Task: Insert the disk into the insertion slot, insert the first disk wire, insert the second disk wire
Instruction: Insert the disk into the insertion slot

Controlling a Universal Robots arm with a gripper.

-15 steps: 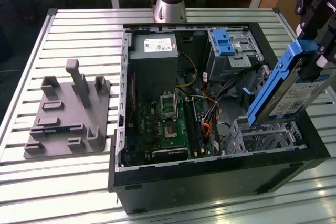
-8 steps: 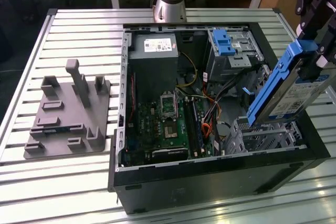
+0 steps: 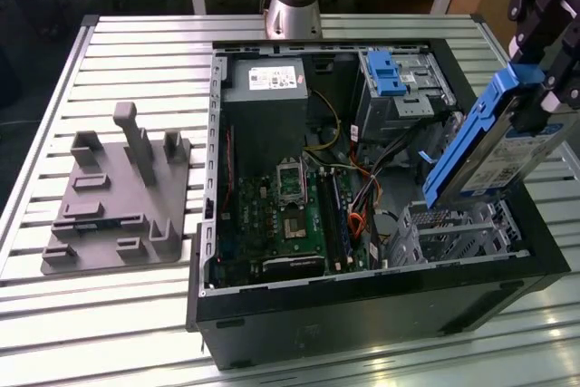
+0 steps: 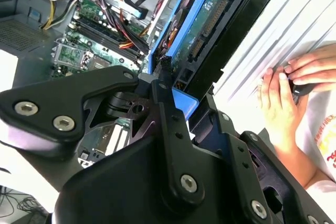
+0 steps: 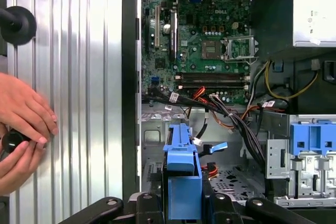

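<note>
The disk [image 3: 494,147], silver-grey in a bright blue carrier, hangs tilted over the exterior view's right end of the open computer case [image 3: 362,305]. My gripper [image 3: 536,83] is shut on its upper end. Just below the disk's lower end sits the insertion slot [image 3: 453,228], a perforated silver cage; the two are apart. In the second wrist view the black fingers [image 4: 168,108] clamp the disk [image 4: 210,19] with its connector edge showing. The first wrist view shows the carrier's blue edge [image 5: 181,182] held in the gripper [image 5: 181,205], above the cage floor [image 5: 231,179]. Loose wires [image 3: 367,192] lie beside the cage.
A taller silver bay with a blue latch [image 3: 390,74] stands behind the cage. The motherboard [image 3: 290,215] and power supply [image 3: 263,79] fill the case's left half. A grey fixture plate [image 3: 118,197] lies on the slatted table. A person's hands [image 5: 21,124] rest beside the case.
</note>
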